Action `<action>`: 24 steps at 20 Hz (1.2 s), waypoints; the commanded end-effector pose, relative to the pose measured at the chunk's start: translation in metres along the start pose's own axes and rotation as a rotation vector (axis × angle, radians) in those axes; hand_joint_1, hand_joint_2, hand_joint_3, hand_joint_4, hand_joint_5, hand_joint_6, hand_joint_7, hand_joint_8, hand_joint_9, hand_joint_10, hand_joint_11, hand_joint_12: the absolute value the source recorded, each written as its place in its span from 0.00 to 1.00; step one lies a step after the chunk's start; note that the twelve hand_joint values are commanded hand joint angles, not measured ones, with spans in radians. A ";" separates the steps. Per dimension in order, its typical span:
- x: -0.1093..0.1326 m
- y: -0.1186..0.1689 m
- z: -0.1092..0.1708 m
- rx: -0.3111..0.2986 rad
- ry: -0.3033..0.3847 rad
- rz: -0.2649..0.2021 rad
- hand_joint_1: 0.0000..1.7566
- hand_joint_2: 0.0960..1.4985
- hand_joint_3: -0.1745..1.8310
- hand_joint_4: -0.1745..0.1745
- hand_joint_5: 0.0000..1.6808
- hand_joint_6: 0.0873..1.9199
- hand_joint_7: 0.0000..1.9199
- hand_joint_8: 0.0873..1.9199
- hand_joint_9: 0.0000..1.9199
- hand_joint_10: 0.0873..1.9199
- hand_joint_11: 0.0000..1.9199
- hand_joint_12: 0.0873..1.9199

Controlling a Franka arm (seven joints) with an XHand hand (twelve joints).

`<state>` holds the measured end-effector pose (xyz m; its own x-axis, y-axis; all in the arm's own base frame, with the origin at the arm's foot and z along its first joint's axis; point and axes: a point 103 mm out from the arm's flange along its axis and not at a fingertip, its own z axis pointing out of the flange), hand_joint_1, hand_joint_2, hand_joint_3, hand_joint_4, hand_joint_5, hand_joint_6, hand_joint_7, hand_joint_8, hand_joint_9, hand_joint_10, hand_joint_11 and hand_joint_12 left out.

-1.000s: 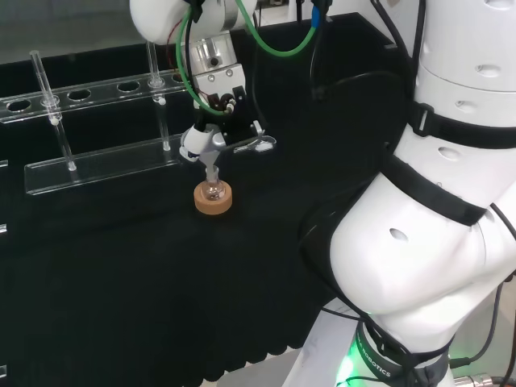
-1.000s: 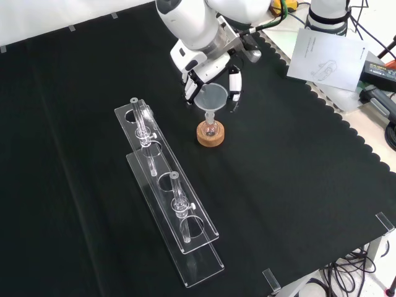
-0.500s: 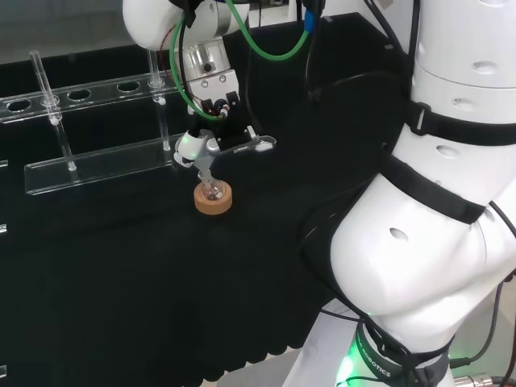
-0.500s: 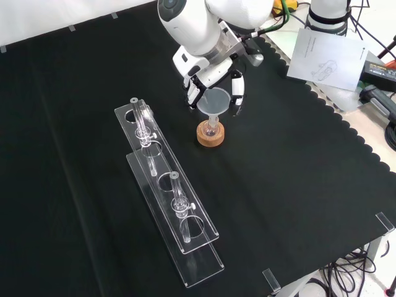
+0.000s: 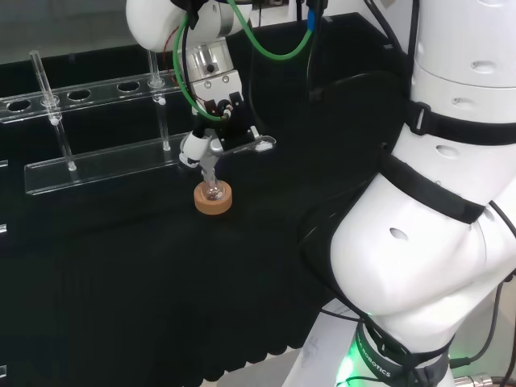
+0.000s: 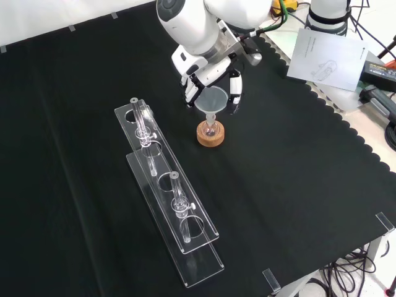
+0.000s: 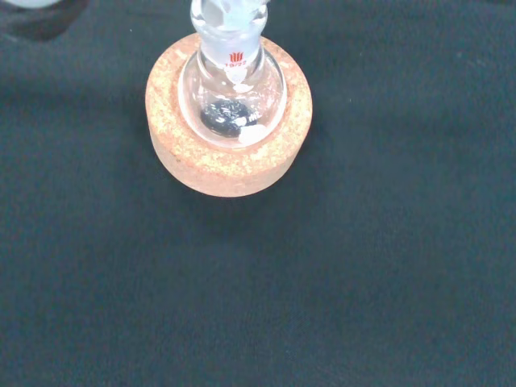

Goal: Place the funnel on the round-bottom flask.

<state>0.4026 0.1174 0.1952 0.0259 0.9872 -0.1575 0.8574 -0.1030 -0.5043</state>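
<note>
The robot hand [image 6: 210, 77] grips the funnel [image 6: 212, 99] over the round-bottom flask [image 7: 232, 89], and should keep it straight up, then let go gently.

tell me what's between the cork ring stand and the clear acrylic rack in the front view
Nothing: in the front view only bare black cloth lies between the cork ring stand and the clear acrylic rack.

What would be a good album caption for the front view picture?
The hand holds a clear funnel over a round-bottom flask seated in its cork ring.
</note>
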 end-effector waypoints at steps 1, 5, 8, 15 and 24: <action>0.001 -0.001 0.001 0.000 0.003 0.007 0.42 0.46 0.34 0.29 0.28 0.35 0.31 0.40 0.46 0.27 0.33 0.63; 0.002 -0.002 0.001 0.003 0.003 0.005 0.42 0.46 0.34 0.29 0.27 0.34 0.30 0.40 0.45 0.27 0.32 0.63; 0.003 -0.002 0.002 0.008 -0.002 0.003 0.42 0.45 0.34 0.29 0.26 0.33 0.29 0.40 0.44 0.27 0.31 0.63; 0.002 -0.002 0.004 0.035 -0.008 0.006 0.40 0.42 0.33 0.30 0.20 0.12 0.14 0.36 0.28 0.30 0.22 0.68; -0.004 -0.007 0.007 0.016 0.005 -0.027 0.39 0.39 0.31 0.31 0.15 0.00 0.05 0.34 0.21 0.33 0.16 0.71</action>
<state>0.3959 0.1162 0.1926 0.0208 0.9864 -0.1632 0.8399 -0.1058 -0.5323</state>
